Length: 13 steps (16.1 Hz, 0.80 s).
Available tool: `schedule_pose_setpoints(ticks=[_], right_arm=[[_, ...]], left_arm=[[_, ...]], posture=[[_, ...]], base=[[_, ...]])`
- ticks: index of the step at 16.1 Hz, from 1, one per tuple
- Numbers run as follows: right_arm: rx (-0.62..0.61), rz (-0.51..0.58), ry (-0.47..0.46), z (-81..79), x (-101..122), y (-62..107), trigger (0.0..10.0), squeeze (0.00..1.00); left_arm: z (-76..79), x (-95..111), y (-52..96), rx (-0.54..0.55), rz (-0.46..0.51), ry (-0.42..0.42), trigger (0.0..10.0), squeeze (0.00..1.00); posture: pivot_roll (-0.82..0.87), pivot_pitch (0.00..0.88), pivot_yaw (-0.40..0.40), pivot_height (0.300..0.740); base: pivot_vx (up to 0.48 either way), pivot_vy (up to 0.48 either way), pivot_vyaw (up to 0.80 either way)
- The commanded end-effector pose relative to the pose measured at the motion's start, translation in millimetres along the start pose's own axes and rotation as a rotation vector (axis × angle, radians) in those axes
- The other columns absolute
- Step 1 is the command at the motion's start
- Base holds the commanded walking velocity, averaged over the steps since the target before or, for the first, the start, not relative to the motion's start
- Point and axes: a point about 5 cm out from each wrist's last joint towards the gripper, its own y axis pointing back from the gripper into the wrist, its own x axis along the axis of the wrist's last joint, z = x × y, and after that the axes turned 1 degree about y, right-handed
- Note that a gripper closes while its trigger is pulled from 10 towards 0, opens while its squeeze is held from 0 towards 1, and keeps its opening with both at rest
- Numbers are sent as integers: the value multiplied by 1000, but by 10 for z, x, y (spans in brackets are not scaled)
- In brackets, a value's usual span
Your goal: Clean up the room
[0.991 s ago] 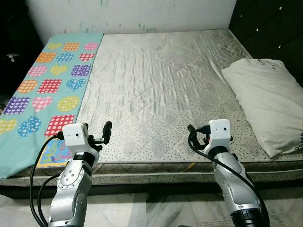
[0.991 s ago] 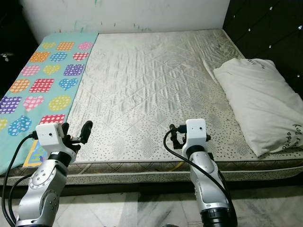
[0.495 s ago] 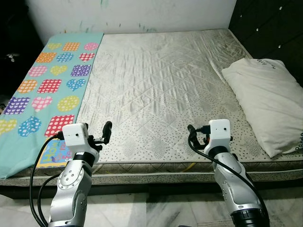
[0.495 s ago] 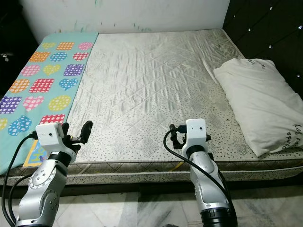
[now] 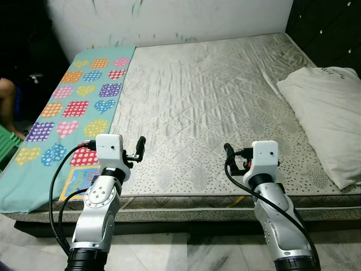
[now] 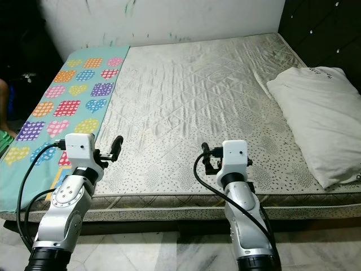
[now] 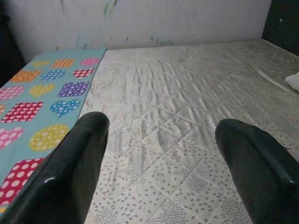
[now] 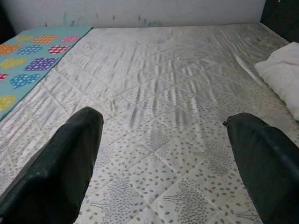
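A bare quilted mattress (image 5: 197, 96) lies before me. A teal sheet with coloured hearts (image 5: 73, 113) covers its left strip, and a white pillow (image 5: 327, 113) lies at its right side. My left gripper (image 5: 139, 150) hovers over the mattress's front edge beside the sheet, open and empty; the left wrist view has its fingers (image 7: 79, 154) spread wide. My right gripper (image 5: 228, 152) hangs over the front edge right of centre, also open with nothing in it, its fingers (image 8: 70, 154) wide apart in the right wrist view.
A white wall (image 5: 169, 17) bounds the bed at the back, and a dark padded headboard (image 5: 333, 28) stands on the right. A person's limb (image 5: 7, 93) and a green object (image 5: 7, 149) are at the far left. Pale tiled floor (image 5: 169, 254) lies below the bed.
The camera has turned slightly left, so the bed has shifted right and the person's limb has come into view. Both arms hold much the same pose, grippers still open.
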Motion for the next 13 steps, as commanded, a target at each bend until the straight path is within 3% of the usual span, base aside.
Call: schedule_pose_setpoints(ticks=[1,3,8,10,13], right_arm=[[22,19,-5,-58,45,6,10000,0],[52,22,-8,-96,61,-31,10000,0],[166,18,-8,-316,97,-217,10000,0],[194,25,-11,-398,112,-259,10000,0],[189,21,-18,-373,51,-219,10000,0]], left_arm=[[-67,-34,14,35,-12,-16,10000,0],[-72,-47,56,59,-7,-22,10000,0],[-257,-27,215,177,17,-31,10000,0],[-341,-46,271,212,13,-42,10000,0],[-362,-40,253,208,15,-46,10000,0]], posture=[[-220,57,114,740],[-195,58,92,740],[-87,32,1,740],[-77,24,-1,740],[-90,16,24,740]], base=[[0,0,0],[0,0,0],[0,0,0],[0,0,0],[0,0,0]])
